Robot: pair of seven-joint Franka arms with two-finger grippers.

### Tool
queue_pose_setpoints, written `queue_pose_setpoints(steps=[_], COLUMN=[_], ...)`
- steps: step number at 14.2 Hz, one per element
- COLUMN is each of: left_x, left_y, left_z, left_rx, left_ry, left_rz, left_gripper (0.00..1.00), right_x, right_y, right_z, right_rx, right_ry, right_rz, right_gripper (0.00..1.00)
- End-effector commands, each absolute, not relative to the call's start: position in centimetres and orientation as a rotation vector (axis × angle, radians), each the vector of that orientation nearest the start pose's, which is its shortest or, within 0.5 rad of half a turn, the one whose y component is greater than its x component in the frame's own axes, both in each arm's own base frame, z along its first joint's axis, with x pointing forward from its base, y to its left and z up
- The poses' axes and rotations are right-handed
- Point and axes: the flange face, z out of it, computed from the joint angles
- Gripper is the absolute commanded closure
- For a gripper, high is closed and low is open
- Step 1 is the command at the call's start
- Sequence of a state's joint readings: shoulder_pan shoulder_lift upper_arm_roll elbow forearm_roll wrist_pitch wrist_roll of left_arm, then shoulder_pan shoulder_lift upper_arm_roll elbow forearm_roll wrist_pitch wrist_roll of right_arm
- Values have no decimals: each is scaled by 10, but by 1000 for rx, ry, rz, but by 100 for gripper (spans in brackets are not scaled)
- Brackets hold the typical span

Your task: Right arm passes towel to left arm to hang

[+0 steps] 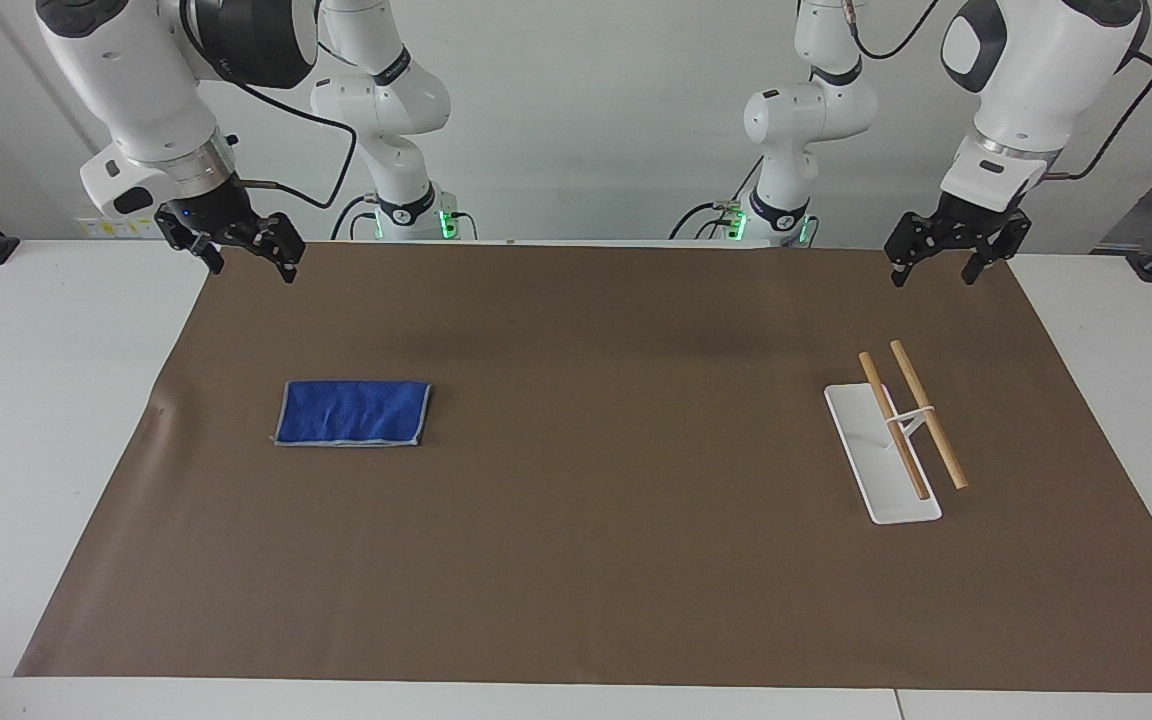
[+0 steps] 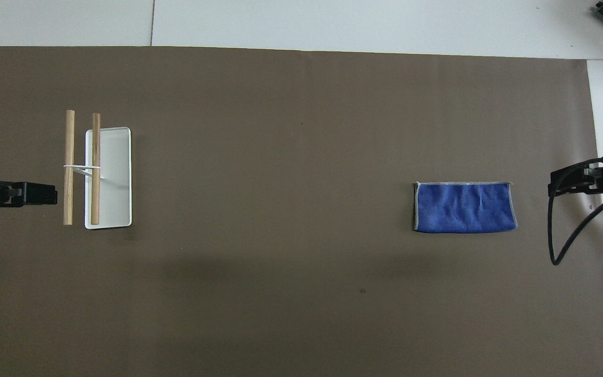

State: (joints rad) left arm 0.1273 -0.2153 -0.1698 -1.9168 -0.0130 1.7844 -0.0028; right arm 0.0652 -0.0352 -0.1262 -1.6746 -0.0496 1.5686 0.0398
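Note:
The deep-blue towel [image 1: 353, 412] lies flat on the brown mat, toward the right arm's end of the table; it also shows in the overhead view [image 2: 464, 207]. My right gripper [image 1: 248, 263] hangs open and empty in the air over the mat's edge at the right arm's end, well apart from the towel; its tips show in the overhead view [image 2: 560, 183]. My left gripper [image 1: 934, 272] hangs open and empty over the mat's edge at the left arm's end, and the arm waits; it shows in the overhead view [image 2: 45, 192].
A towel rack with a white base [image 1: 861, 440] and two raised wooden bars [image 1: 926, 415] stands toward the left arm's end; it shows in the overhead view [image 2: 115, 178]. The brown mat [image 1: 576, 520] covers most of the white table.

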Motion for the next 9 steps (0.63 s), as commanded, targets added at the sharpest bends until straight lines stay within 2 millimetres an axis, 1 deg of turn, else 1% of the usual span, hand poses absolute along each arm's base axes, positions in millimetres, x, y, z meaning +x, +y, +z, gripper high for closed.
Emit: queue_pose_setpoints(steps=[1, 3, 5, 6, 7, 9], left_x=[494, 494, 494, 494, 494, 494], left_y=[-27, -28, -28, -27, -27, -27], left_z=[592, 592, 591, 592, 591, 592], left_rx=[-3094, -3094, -3094, -3094, -3094, -3094], left_ry=[37, 42, 40, 37, 37, 40], left_rz=[-137, -137, -134, -137, -134, -137], left_gripper=[0, 0, 0, 0, 0, 0], right_x=[523, 521, 523, 525, 526, 535], right_y=[-49, -50, -58, -59, -64, -69], right_z=[576, 557, 541, 530, 513, 468], right_rx=[-3154, -3152, -3153, -3154, -3155, -3158], right_ry=[56, 51, 59, -7, -64, -141], right_rz=[58, 32, 15, 11, 6, -9], right_gripper=[0, 0, 0, 0, 0, 0])
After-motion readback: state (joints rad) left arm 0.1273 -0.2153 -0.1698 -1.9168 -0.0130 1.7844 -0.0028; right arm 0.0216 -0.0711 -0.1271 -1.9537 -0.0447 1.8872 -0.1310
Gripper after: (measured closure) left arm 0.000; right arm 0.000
